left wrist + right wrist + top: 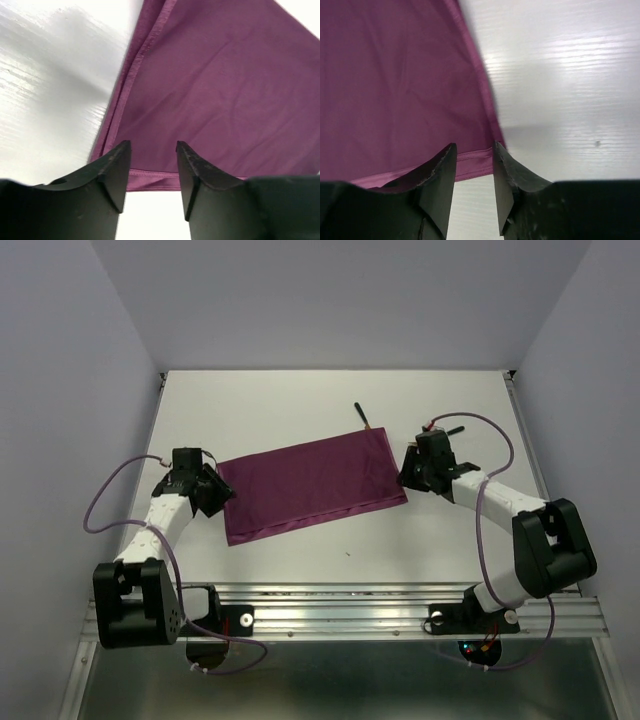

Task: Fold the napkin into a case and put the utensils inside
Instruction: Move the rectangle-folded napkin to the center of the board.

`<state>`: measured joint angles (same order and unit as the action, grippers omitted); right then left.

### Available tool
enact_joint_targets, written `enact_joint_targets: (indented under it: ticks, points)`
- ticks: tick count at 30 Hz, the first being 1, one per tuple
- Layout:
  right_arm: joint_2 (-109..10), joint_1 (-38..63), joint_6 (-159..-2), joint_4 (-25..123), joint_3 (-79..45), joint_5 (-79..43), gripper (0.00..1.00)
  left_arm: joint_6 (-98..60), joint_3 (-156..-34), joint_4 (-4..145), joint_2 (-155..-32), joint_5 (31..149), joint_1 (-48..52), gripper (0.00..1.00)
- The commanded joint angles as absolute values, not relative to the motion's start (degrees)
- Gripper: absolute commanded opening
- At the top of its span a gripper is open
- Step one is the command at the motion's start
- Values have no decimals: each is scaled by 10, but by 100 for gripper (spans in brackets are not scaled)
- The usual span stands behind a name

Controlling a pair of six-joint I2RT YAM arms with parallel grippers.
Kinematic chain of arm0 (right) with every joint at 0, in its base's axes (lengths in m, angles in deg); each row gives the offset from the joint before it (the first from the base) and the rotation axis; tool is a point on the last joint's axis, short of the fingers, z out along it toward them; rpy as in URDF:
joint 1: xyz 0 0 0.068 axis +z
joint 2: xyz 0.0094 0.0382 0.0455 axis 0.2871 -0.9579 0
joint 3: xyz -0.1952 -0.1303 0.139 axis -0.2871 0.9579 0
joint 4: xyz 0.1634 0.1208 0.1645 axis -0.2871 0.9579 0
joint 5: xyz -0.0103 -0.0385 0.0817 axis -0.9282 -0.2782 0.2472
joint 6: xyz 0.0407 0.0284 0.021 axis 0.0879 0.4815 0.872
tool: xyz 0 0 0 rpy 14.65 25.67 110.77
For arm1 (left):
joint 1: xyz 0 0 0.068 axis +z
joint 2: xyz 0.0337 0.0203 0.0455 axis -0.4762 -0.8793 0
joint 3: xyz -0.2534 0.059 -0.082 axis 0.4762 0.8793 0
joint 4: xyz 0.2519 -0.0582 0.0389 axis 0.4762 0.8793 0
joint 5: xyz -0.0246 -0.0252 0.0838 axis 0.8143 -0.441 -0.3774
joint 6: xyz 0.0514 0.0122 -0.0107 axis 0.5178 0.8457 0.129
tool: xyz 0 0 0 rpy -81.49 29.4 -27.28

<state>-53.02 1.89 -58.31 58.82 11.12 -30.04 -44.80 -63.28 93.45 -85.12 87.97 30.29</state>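
Note:
The magenta-purple napkin (310, 485) lies flat on the white table as a long folded rectangle, tilted up to the right. My left gripper (213, 492) is at its left short end, open, with the hem (150, 177) on the table below the gap between its fingers (116, 165). My right gripper (408, 472) stands open at the right short end, over the near corner of the cloth (475, 162). Neither holds anything. One utensil's black handle (362, 416) pokes out past the napkin's far edge. A second dark slender piece (450, 428) shows behind the right wrist.
White walls close in the table on the left, back and right. A metal rail (340, 615) runs along the near edge by the arm bases. Bare tabletop (300, 400) lies beyond the napkin and in front of it (340, 560).

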Motion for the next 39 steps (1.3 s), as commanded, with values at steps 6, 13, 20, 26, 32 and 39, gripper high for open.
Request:
enact_joint_targets:
  ticks: [6,13,20,26,32,39]
  points:
    - [-569,56,-579,580,74,-305,30,-440,-673,888,-935,862,292,46]
    - [-613,56,-562,576,97,-345,28,-445,-697,865,-990,866,287,46]
    - [-569,56,-510,609,157,-352,29,-414,-728,864,-1046,864,263,47]
    - [-509,56,-469,645,201,-363,29,-398,-765,863,-1113,873,228,48]
    - [-470,56,-437,689,215,-409,32,-405,-815,858,-1185,885,181,48]
    - [-493,56,-459,697,184,-475,34,-392,-897,875,-1212,861,168,48]
